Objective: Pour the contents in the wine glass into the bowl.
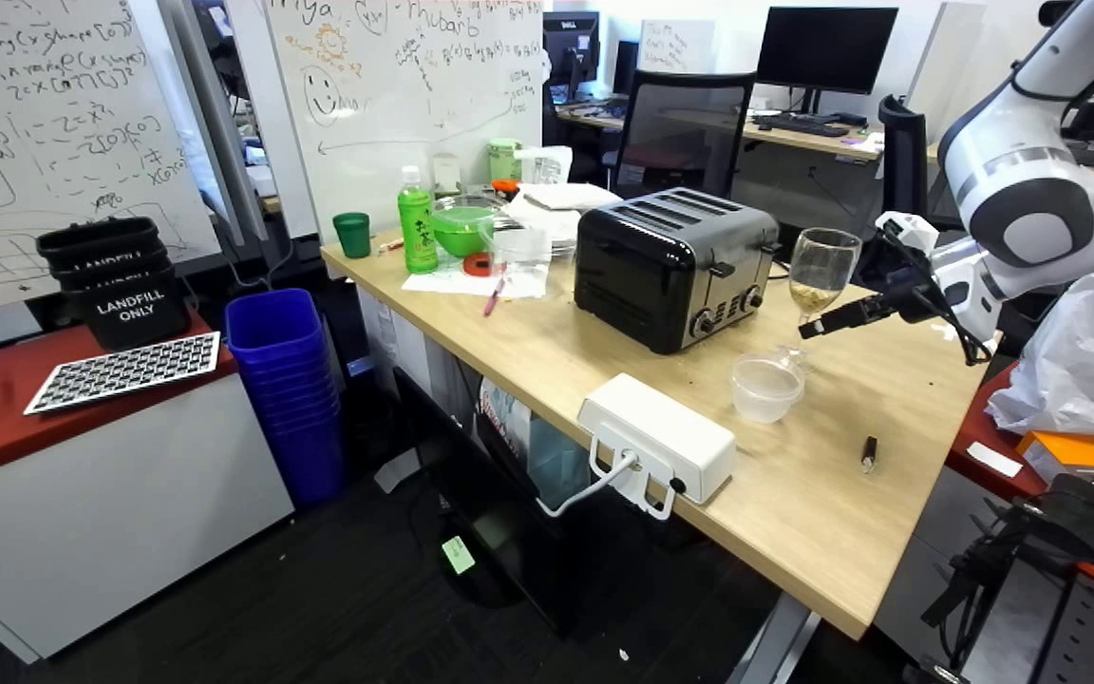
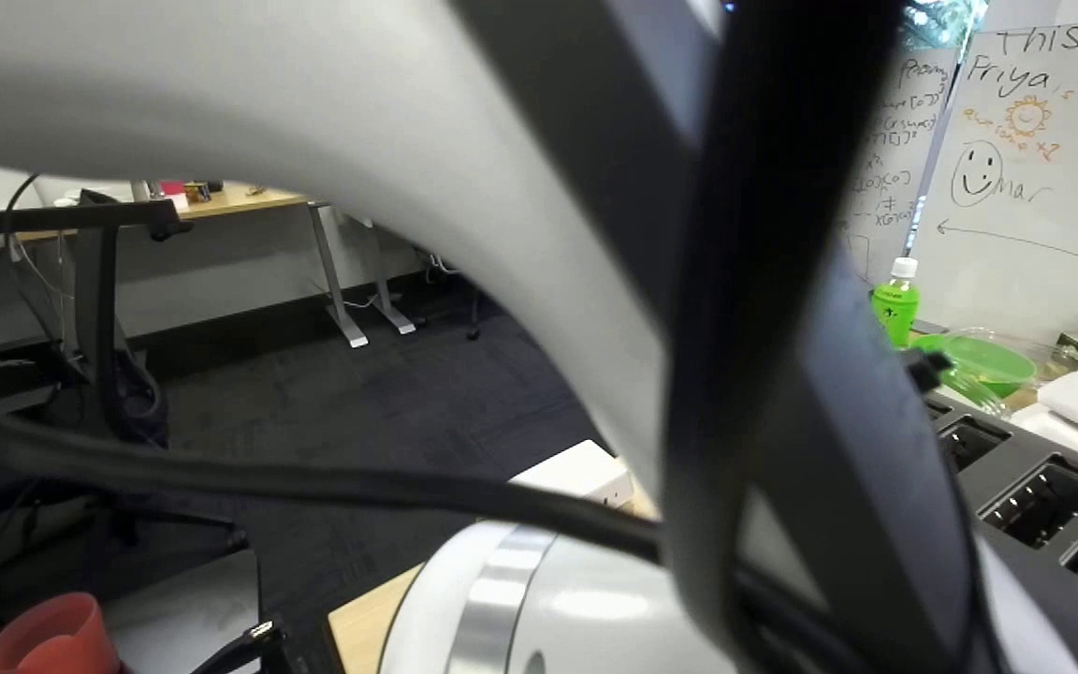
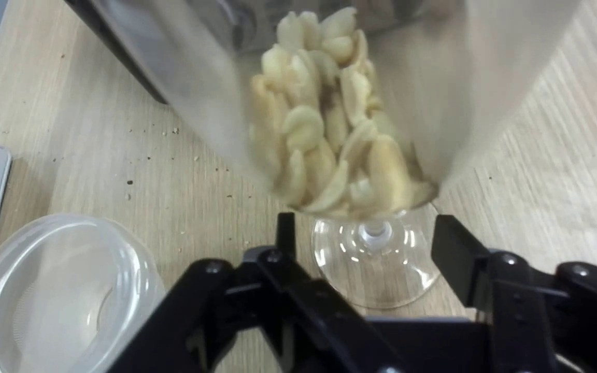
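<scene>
The glass (image 1: 819,270), holding what look like nuts (image 3: 303,129), stands on the bench (image 1: 841,513) near the bowl (image 1: 766,397). Likely light, slick and brittle: pinch softly, high on the stem (image 3: 375,230). The fingers (image 3: 286,233) are spread, the stem between. The wrist view crops the glass's top; the arm (image 2: 361,112) blocks an exterior view.

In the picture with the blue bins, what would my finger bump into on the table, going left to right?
In an exterior view: green cup, green bottle, white box, bowl, wine glass, small black thing.
</scene>
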Tool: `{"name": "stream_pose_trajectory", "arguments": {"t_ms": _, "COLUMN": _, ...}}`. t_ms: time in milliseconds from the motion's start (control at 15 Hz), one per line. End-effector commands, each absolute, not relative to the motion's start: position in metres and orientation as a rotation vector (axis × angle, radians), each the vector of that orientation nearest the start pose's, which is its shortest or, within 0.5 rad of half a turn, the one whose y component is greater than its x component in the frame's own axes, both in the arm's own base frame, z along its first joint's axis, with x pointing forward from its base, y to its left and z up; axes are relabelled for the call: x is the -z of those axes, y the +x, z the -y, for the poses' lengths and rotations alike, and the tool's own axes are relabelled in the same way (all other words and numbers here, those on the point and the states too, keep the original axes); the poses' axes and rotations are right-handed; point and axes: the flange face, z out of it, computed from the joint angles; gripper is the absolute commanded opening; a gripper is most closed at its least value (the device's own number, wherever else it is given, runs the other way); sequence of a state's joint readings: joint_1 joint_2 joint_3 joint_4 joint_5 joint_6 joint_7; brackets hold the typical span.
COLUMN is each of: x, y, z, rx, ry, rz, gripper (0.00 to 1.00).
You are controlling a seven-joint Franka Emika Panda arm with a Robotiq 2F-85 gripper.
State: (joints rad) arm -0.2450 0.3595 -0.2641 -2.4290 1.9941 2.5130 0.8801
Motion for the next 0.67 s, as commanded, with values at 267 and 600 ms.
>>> {"name": "stream_pose_trajectory", "arguments": {"t_ms": 267, "x": -0.130, "y": 0.379, "z": 0.244, "rx": -0.269, "ry": 0.119, "rz": -2.331, "gripper": 0.12}}
{"name": "stream_pose_trajectory", "arguments": {"t_ms": 600, "x": -0.122, "y": 0.394, "z": 0.244, "rx": -0.284, "ry": 0.139, "rz": -2.297, "gripper": 0.00}}
